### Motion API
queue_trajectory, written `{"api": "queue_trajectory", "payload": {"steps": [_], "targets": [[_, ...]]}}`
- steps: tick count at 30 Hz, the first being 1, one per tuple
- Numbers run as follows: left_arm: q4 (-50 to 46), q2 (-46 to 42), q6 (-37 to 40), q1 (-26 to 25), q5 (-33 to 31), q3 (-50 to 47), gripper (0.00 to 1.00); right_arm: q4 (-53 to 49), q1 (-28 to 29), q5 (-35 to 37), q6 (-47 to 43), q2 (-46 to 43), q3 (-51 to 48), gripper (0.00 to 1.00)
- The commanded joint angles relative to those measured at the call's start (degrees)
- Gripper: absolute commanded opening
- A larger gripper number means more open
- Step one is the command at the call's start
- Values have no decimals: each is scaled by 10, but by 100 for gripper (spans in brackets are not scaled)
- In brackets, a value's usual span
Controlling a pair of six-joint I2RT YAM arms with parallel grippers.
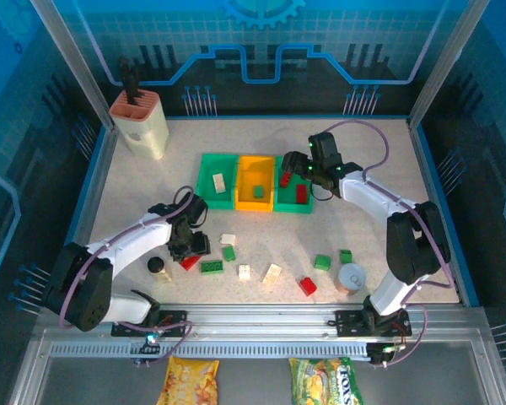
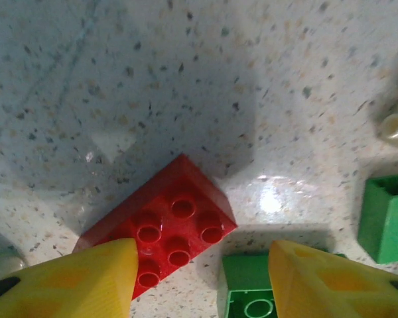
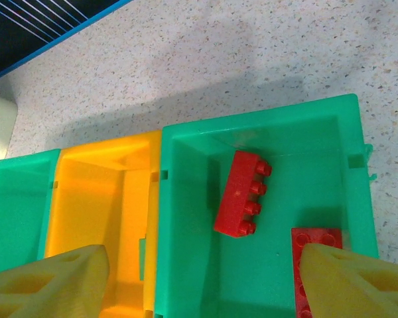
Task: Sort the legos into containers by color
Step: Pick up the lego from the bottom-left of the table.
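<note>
The left gripper (image 1: 188, 245) is moving well in front of the containers (image 1: 255, 159), low over the table. Its jaws are spread apart and aren't pinching anything. From its wrist cam, a red lego (image 2: 162, 228) lies flat on the table, studs up, with one corner tucked under the left fingertip (image 2: 86, 278). A green lego (image 2: 249, 291) sits just beside it, partly under the other fingertip.

The right gripper (image 1: 288, 169) hangs over the right-hand green bin (image 3: 265, 129) of the containers. Its jaws are wide apart too, with nothing between them. That bin has two red bricks in it: one tipped on its side (image 3: 242, 193) and a flat one (image 3: 316, 255) partly hidden under a fingertip.

The yellow middle bin (image 1: 255, 173) holds one green brick (image 1: 258, 191), and the left-hand green bin (image 1: 204, 179) has a cream brick (image 1: 220, 182).

The other loose legos, a mix of cream, green and red, are scattered on the table in front of the containers.
</note>
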Motion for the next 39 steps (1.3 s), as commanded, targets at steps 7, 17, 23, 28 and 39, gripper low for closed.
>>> {"api": "queue_trajectory", "payload": {"steps": [7,17,23,28,39], "targets": [[5,16,-27,-16,-29,1,59,-2,-11,-13,-9,-11,-12,77],[-27,-14,-16,-22,-62,45,59,1,-13,-16,-10,-10,-14,76],[-35,10,-9,-20,-81,42,63,1,-14,-18,-11,-10,-14,77],[-30,39,-9,-18,-88,32,69,1,-16,-19,-12,-14,-20,77],[0,58,-18,-18,-42,-5,68,-1,-19,-20,-14,-23,-31,77]]}}
